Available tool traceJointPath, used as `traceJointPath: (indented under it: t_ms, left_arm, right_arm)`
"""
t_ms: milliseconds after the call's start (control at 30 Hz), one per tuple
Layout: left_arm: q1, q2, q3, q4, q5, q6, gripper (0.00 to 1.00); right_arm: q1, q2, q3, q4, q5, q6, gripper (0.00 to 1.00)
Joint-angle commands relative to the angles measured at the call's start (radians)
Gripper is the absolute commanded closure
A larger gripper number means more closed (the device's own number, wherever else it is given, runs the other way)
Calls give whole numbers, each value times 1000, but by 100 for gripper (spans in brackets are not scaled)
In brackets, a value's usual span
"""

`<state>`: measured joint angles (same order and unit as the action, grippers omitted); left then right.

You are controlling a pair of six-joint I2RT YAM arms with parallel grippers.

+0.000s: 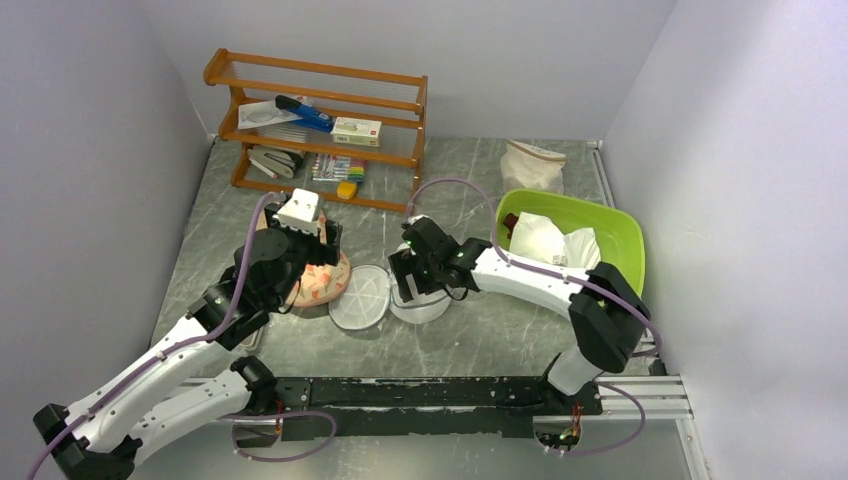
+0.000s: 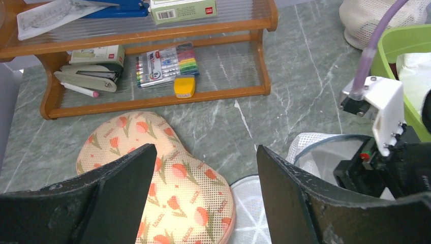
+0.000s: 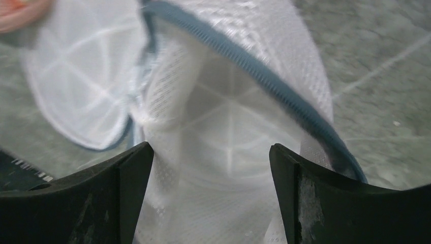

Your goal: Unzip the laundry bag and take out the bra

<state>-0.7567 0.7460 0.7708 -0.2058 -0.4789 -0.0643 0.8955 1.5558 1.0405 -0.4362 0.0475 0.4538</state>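
Observation:
The laundry bag lies unzipped in mid-table, its flat white mesh half (image 1: 358,297) spread to the left and its other half (image 1: 428,308) under my right gripper (image 1: 405,285). In the right wrist view the open gripper (image 3: 211,147) hangs just over that half's white mesh inside (image 3: 228,112), blue zipper rim (image 3: 284,96) behind; nothing is between its fingers. My left gripper (image 2: 206,150) is open above a peach floral padded item (image 2: 178,188) beside the bag (image 2: 249,213). A small dark red patch (image 1: 506,231) in the green basin may be the bra; I cannot tell.
A wooden rack (image 1: 320,130) with a stapler, markers and boxes stands at the back left. A green basin (image 1: 620,240) holding white cloths sits at the right, with a cream cloth sack (image 1: 532,165) behind it. Grey walls close in on both sides.

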Motion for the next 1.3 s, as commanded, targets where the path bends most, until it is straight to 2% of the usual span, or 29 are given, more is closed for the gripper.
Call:
traceJointPath:
  t_ms: [0,167,267,333,567,733,900,1033,1267]
  left_arm:
    - [-7,1,-4,25,-22,-8,16]
    - [-7,-1,-5,25,-24,-8,16]
    - [-6,2,-5,26,-17,-8,16]
    - [-7,6,-4,26,-14,-8,16]
    - [-7,13,-1,23,-14,-8,16]
    - [-7,-17,-8,27,-49,-11,16]
    - [-7,-67,-17,29,-138,-24,15]
    - [-7,-117,-30,32,-213,-31,15]
    - [-7,-171,-50,43,-262,-27,16]
  right_arm:
    - [-26,41,39,-101,208,58,14]
    - [-51,56,40,-222,451,126,14]
    - [-62,31,25,-251,514,132,13]
    - [-64,3,20,-235,496,110,13]
    - [-19,-114,35,-128,281,-11,12]
    - [58,-128,138,-185,288,-15,10]
    - [188,-59,193,-190,350,-55,11]
    - [259,71,255,-193,338,-63,19]
    - [289,235,277,-1,156,-56,39]
